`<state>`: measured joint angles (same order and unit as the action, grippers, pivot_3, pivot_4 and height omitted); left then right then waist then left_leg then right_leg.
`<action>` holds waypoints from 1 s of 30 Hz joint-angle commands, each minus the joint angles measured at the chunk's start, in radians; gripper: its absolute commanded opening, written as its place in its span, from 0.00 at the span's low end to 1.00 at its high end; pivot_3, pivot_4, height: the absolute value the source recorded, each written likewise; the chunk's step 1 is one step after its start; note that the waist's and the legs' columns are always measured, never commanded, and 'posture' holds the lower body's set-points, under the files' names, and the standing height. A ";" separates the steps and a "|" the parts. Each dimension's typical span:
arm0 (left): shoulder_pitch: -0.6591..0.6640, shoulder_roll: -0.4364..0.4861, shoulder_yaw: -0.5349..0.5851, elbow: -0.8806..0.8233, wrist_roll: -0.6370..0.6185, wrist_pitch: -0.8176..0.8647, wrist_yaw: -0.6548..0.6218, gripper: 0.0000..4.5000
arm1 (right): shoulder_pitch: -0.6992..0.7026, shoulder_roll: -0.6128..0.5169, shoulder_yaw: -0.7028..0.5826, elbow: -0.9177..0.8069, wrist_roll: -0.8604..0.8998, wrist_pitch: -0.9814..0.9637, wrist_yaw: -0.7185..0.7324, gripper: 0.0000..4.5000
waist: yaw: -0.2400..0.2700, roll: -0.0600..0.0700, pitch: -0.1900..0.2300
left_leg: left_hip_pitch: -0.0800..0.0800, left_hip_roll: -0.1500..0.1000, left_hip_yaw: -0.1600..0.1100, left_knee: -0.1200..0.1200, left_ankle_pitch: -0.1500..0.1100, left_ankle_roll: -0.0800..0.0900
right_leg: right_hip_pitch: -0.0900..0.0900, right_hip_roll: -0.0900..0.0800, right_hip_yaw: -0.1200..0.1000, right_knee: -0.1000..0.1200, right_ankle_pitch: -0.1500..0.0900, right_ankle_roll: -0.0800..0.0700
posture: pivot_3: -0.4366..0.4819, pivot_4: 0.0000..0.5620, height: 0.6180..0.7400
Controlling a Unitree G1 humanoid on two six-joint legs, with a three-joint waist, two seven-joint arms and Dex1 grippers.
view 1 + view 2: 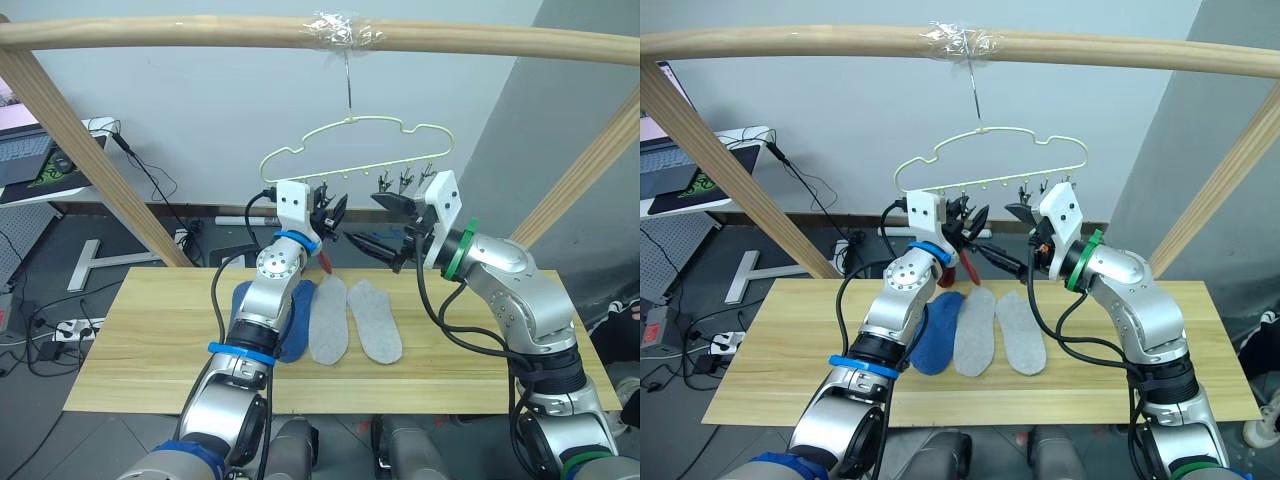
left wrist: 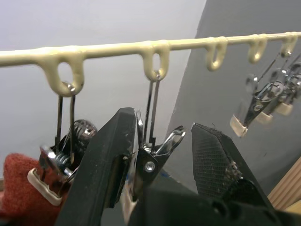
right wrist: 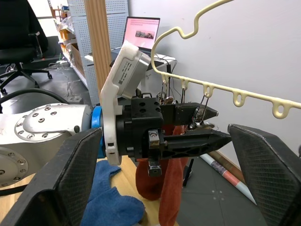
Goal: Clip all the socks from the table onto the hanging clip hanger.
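Reaching up to the clip hanger (image 1: pixel 352 150), the left gripper (image 2: pixel 160 155) spreads its fingers around a metal clip (image 2: pixel 155 155) in the hanger's left group, beside a rust red sock (image 3: pixel 162 188) already hanging. Two blue socks (image 1: pixel 937 335) and two light grey socks (image 1: pixel 998 333) lie side by side mid-table (image 1: pixel 140 340), nearer its far edge. The right gripper (image 3: pixel 164 183) hovers wide open, empty, facing the left one.

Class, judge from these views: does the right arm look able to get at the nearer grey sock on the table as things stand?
Probably yes: the right gripper is open and holds nothing, and the grey sock lies uncovered on the table just below it.
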<state>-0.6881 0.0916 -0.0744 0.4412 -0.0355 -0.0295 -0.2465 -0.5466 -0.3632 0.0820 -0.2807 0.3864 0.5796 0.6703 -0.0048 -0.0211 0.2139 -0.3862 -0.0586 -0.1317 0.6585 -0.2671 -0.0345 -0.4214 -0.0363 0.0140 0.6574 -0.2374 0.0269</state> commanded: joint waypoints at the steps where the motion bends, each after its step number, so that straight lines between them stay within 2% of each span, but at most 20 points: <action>1: -0.001 -0.004 -0.010 -0.038 0.018 -0.023 -0.002 0.50 | -0.011 0.002 -0.023 -0.043 0.025 -0.011 -0.006 1.00 | 0.000 0.000 0.000 | 0.000 0.000 0.000 0.000 0.000 0.000 | 0.000 0.000 0.000 0.000 0.000 0.000 | 0.46 0.34 1.00; 25: -0.009 0.009 0.002 -0.035 0.056 -0.047 0.010 0.50 | -0.014 0.003 -0.022 -0.041 0.029 -0.004 -0.004 1.00 | 0.000 0.000 0.000 | 0.000 0.000 0.000 0.000 0.000 0.001 | 0.000 0.000 0.000 0.001 0.000 0.000 | 0.46 0.37 1.00; 28: -0.008 0.009 0.004 -0.038 0.051 -0.048 0.005 0.38 | -0.015 0.004 -0.022 -0.041 0.031 -0.003 -0.006 1.00 | 0.000 0.000 0.000 | 0.000 0.000 0.000 0.000 0.000 0.001 | 0.000 0.000 0.000 0.001 0.000 0.000 | 0.46 0.37 1.00; 30: -0.008 0.008 0.005 -0.039 0.051 -0.048 0.004 0.24 | -0.014 0.003 -0.021 -0.040 0.032 -0.004 -0.007 1.00 | 0.000 0.000 0.000 | 0.000 0.000 0.000 0.000 0.000 0.001 | 0.000 0.000 0.000 0.001 0.000 0.000 | 0.46 0.37 1.00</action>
<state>-0.6813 0.0984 -0.0741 0.4394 0.0200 -0.0529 -0.2386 -0.5466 -0.3622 0.0796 -0.2807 0.3996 0.5815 0.6690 -0.0053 -0.0211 0.2139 -0.3860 -0.0586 -0.1321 0.6588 -0.2674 -0.0338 -0.4214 -0.0362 0.0137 0.6585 -0.2374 0.0269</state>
